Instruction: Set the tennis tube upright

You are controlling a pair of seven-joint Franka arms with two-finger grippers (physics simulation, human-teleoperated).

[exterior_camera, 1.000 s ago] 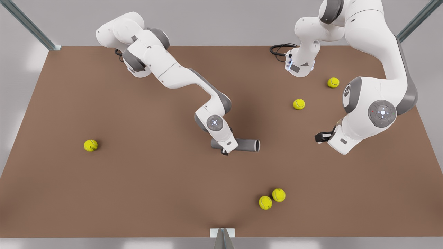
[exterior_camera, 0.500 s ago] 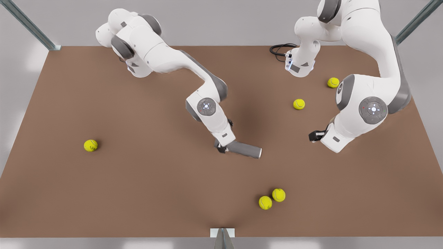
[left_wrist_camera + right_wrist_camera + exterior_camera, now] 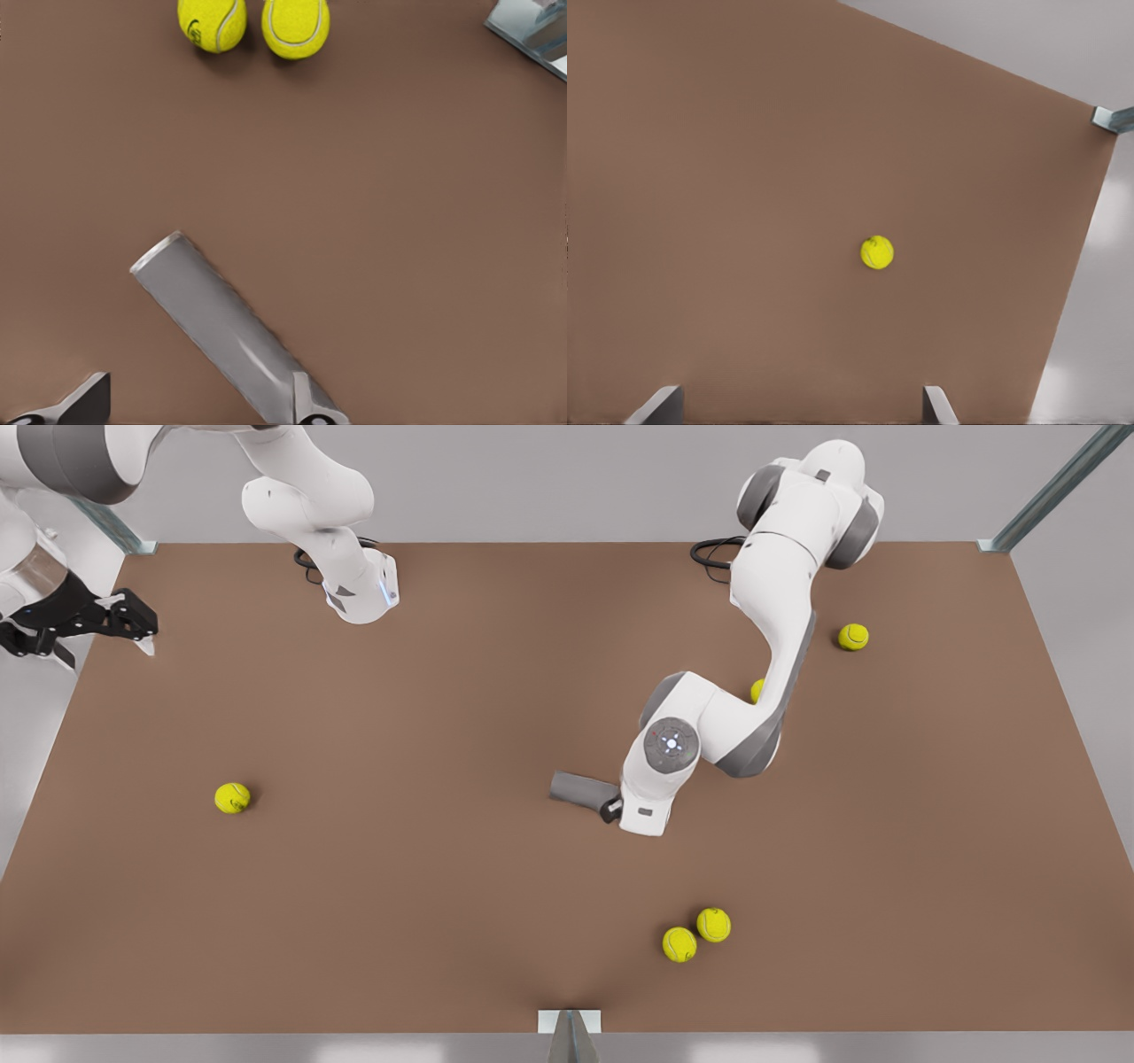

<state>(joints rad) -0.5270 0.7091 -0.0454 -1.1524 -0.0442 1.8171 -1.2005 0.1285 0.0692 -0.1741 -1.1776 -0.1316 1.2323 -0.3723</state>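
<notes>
The tennis tube [image 3: 580,788] is a matte grey cylinder lying flat on the brown table [image 3: 354,886] near its middle. In the left wrist view the tennis tube [image 3: 213,323] runs slantwise, with its silvery rim at the far end and its near end beside one finger [image 3: 306,403]. My left gripper [image 3: 611,810] is low over that end, on the arm from the front view's right. Its fingers are spread wide around the tube, so the left gripper [image 3: 202,391] is open. My right gripper [image 3: 133,624] hangs open, high over the table's far left edge.
Two tennis balls [image 3: 695,934] lie close together near the front edge, and they also appear as tennis balls [image 3: 252,22] ahead of the tube. A lone ball [image 3: 232,798] lies at the left, seen as the ball [image 3: 876,252]. Another ball [image 3: 853,636] lies back right.
The right gripper has let go of the tube and pulled up and away to the far left. The left arm has swung in to the tube's other end. The tube turned slightly.
</notes>
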